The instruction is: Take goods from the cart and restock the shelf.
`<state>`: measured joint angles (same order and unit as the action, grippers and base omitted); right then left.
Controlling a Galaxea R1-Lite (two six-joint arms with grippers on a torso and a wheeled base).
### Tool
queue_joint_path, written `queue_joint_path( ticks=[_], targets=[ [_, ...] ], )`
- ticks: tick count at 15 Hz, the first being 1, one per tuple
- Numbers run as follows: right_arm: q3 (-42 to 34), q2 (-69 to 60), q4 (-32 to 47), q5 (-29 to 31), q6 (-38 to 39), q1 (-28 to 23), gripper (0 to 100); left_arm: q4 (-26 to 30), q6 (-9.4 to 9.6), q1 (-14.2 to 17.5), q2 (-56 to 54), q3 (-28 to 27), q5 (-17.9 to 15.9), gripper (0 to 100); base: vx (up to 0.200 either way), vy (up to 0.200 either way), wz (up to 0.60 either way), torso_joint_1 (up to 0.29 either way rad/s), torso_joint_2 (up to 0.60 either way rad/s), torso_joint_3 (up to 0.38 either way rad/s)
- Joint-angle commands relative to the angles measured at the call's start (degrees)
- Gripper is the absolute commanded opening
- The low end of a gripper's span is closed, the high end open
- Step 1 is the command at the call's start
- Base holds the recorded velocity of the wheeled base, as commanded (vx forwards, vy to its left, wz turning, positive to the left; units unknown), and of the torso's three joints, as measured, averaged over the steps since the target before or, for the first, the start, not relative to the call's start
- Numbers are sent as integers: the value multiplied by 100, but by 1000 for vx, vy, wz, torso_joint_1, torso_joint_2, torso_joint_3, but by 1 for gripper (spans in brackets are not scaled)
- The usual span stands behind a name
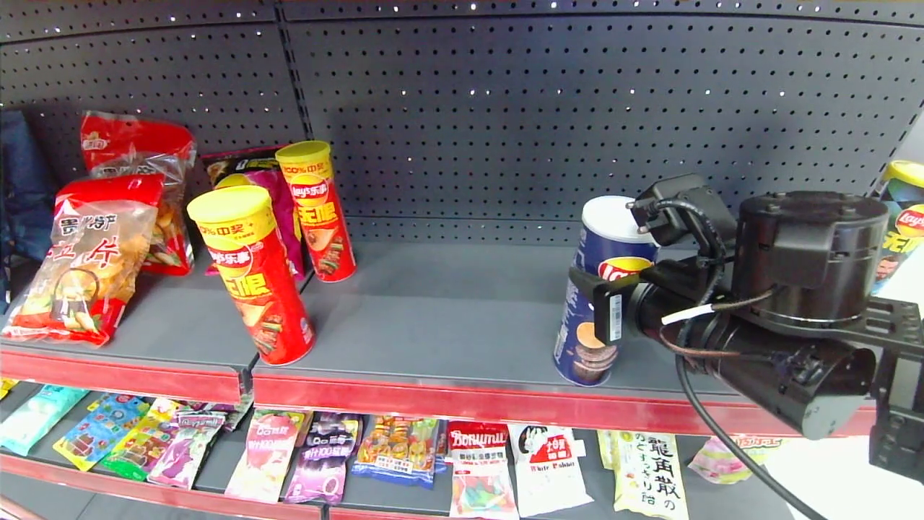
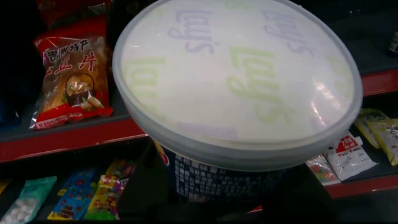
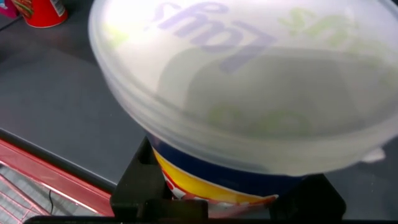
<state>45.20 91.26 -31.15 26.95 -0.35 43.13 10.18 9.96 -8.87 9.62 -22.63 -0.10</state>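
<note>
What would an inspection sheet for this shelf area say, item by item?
surface: grey shelf with a red front edge.
job's things: blue can near the front edge; second blue can in front of the shelf.
clutter: red cans and snack bags at the left.
grippers: right gripper shut on blue can; left gripper shut on second blue can.
cables: black cable hangs from the right wrist.
surroundings: pegboard wall; candy packets on the lower shelf.

Red snack bags (image 1: 86, 253) stand at the left; candy packets (image 1: 325, 455) lie in a row below.
</note>
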Motion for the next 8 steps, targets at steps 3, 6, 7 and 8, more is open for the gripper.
queue_joint_path(
  ticks=[3,6,7,8],
  targets=[
    [-47,-73,-14,12,0,73,0,2,6,0,-4,4,1,0,0,0,0,0,0,0],
    [-117,-64,-5,29,0,73,0,2,6,0,-4,-5,1,0,0,0,0,0,0,0],
    [-143,-64,-5,29,0,73,0,2,-3,0,-4,-14,1,0,0,0,0,0,0,0],
    [-152,-64,-5,29,0,73,0,-7,6,0,-4,-14,1,0,0,0,0,0,0,0]
  ],
)
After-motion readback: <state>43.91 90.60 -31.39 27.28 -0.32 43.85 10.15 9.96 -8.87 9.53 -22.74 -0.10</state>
